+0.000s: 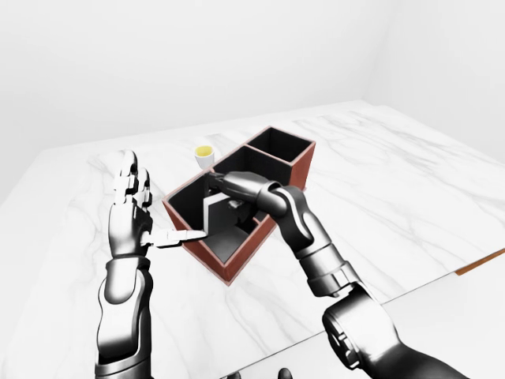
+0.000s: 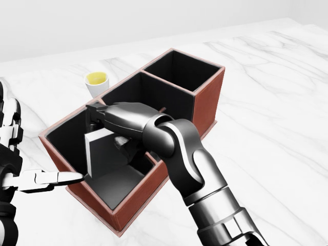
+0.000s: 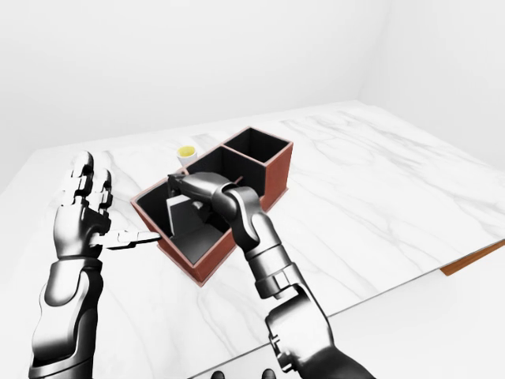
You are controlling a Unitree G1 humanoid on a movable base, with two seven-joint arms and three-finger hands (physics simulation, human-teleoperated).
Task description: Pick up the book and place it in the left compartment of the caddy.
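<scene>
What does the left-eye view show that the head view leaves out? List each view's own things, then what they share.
Only the left-eye view shows the whole left hand, its fingers raised and spread, the room walls, and a brown strip at the right edge. Only the head view shows the book up close, standing in the caddy's left compartment. Both show the right hand reaching in, the cup and the marble table.
</scene>
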